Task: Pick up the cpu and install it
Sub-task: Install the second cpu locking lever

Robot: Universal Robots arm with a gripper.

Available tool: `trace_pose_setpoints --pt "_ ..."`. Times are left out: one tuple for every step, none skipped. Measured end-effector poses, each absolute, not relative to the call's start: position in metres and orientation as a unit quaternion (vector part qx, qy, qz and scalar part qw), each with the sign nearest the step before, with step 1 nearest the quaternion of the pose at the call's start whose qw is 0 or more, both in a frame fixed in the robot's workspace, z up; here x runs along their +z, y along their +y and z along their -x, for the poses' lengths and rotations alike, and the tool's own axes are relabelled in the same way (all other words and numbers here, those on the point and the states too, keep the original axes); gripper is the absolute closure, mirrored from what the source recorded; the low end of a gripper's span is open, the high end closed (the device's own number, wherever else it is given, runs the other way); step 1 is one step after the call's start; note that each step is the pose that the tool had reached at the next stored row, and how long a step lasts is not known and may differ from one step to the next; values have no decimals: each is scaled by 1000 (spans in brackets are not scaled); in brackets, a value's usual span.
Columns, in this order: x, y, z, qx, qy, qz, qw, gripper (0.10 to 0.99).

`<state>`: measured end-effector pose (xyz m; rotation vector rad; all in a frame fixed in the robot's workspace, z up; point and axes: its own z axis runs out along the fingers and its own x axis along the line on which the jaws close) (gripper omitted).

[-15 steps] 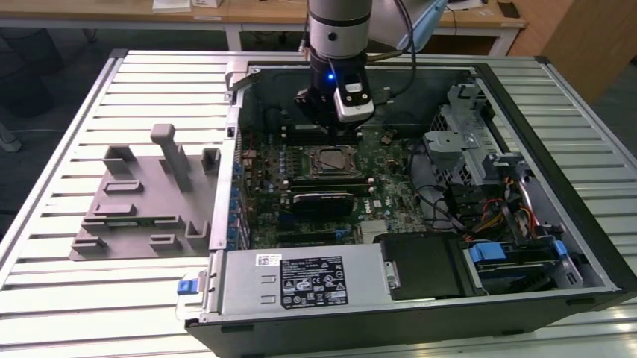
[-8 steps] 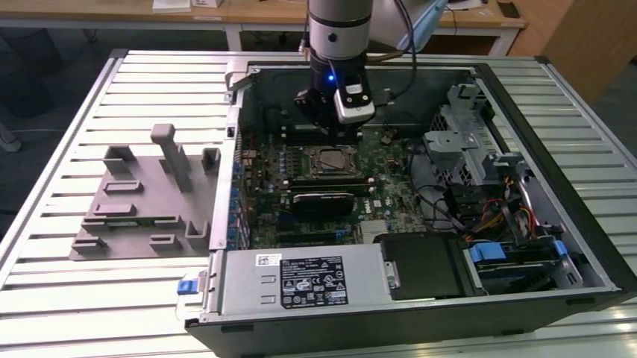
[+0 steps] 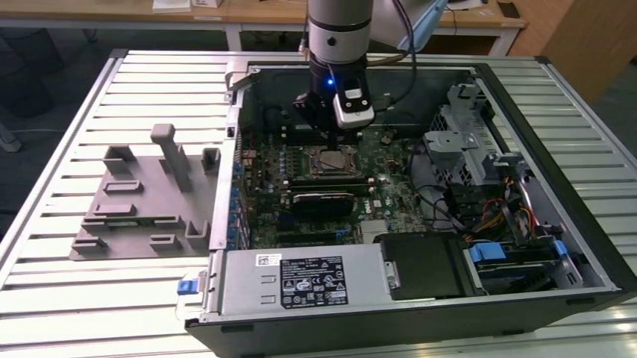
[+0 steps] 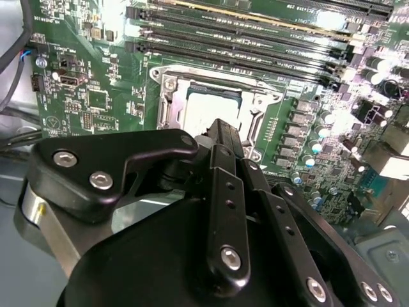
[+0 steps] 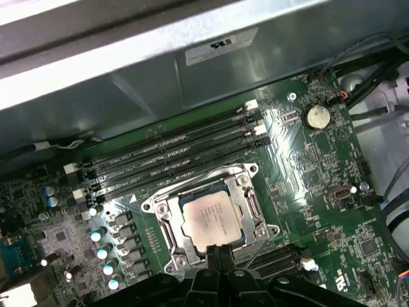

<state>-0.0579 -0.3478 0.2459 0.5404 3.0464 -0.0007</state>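
A: Where's the cpu (image 5: 211,220)?
B: Seated flat in the socket (image 5: 208,220) on the motherboard (image 5: 307,173), silver top up, framed by the metal bracket. Plain in both wrist views. Looks already installed, or very nearly.

A: And the gripper (image 5: 217,256)?
B: Hanging just above the socket, inside the open case (image 3: 557,134). Fingers (image 4: 223,147) pressed together to a narrow tip, pinching nothing. No chip between them in either wrist view.

A: Touching the cpu?
B: Can't tell. Tip right over its edge in the first wrist view, contact hidden by the fingers themselves.

A: Why held so low and straight?
B: Probably because of the tight spot: memory slots (image 5: 172,153) just beside the socket, expansion card (image 3: 324,201) on the other side in the exterior view. Vertical approach keeps clear of both.

A: Anything on the worktop (image 3: 60,298)?
B: Grey fixture (image 3: 139,209), right beside the case on the exterior view's left. No chip visible on it, which fits the cpu being in the socket.
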Motion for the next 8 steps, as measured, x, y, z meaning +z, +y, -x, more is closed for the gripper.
trace_pose_setpoints --pt "246 -348 58 0 984 -176 24 980" --pt "246 -348 58 0 984 -177 24 980" --pt "246 -348 58 0 984 -178 24 980" --pt "246 -348 58 0 984 -179 24 980" --pt "246 -349 58 0 983 -180 24 980" --pt "246 -349 58 0 983 -181 24 980" --pt "246 -350 58 0 983 -182 24 980" --pt "246 -351 59 -1 983 -183 24 980"
